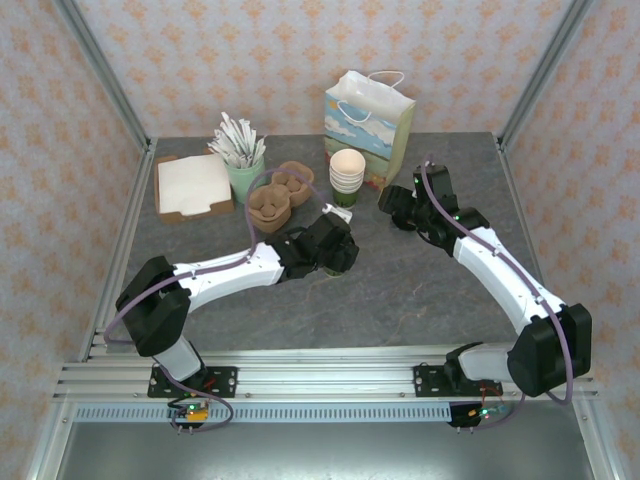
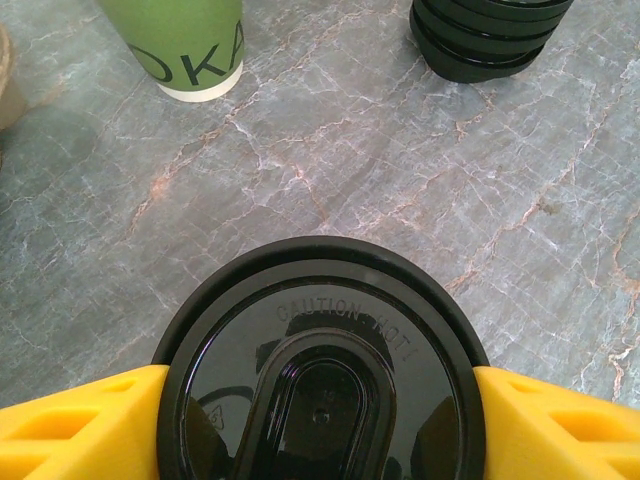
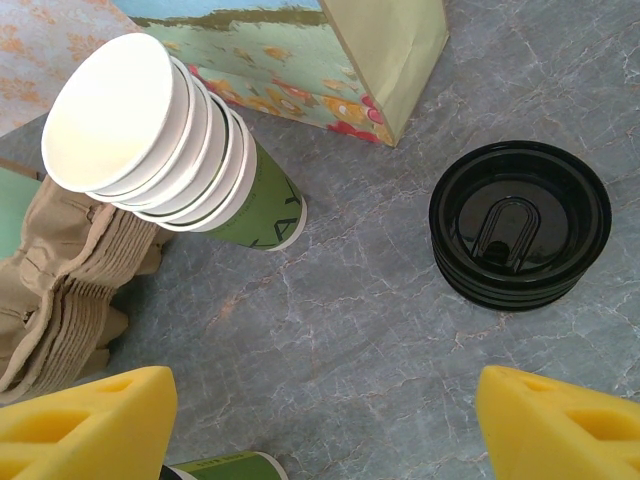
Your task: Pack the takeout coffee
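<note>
**Left fingers closed on the lidded cup, right fingers wide apart**

The left gripper's (image 2: 320, 405) yellow fingers (image 2: 80, 425) press against opposite sides of the takeout coffee (image 2: 320, 340), one pad touching the lid's rim on each side, so the grip is clamped on the cup at lid height. From the left wrist the coffee shows as a round, glossy black lid with a raised outer ring, the embossed words CAUTION HOT curving along its far side, and an oval raised panel in the middle. The cup wall lies hidden under the lid. The lid faces straight up at the camera, so the cup's long axis runs vertical. The oval panel's long side runs from the wrist outward, away across the table (image 2: 350, 180). Whether the base rests on the marbled grey surface cannot be told.

In the top view the left gripper (image 1: 335, 250) sits mid-table, just in front of the stack of cups (image 1: 347, 170), and the coffee is under it.

The right gripper (image 3: 325, 400) hangs with its fingers spread and only bare table between them. Beyond lie the stack of cups (image 3: 150, 140), tilted, and the pile of black lids (image 3: 520, 225) – well apart from each other. Behind both stands a gift bag (image 3: 380, 60), and cardboard carriers (image 3: 60, 280) lie at the left.
</note>
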Robot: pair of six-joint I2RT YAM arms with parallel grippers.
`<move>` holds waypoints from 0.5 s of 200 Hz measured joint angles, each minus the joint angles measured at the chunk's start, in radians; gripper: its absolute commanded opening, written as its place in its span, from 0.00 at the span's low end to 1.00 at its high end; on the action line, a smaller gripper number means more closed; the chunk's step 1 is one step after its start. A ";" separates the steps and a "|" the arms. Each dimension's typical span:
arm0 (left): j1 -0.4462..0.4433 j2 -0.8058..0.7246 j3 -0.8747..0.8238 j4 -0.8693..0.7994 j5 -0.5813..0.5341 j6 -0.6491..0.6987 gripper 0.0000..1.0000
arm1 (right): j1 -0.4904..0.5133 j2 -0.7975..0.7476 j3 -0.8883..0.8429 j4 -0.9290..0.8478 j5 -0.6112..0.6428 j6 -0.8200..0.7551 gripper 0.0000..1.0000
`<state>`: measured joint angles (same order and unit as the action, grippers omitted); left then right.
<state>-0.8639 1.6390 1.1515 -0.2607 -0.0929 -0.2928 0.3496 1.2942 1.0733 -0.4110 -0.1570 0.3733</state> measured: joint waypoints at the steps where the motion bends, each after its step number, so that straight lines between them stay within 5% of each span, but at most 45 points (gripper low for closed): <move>1: 0.000 0.000 0.000 0.000 0.000 -0.001 0.74 | 0.000 0.000 0.000 0.000 0.000 0.000 0.79; 100: 0.000 -0.034 0.000 0.003 0.003 -0.005 0.74 | 0.000 0.000 -0.005 0.007 0.000 0.008 0.79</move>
<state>-0.8639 1.6054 1.1515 -0.2581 -0.0902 -0.2974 0.3496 1.2942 1.0679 -0.4038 -0.1574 0.3813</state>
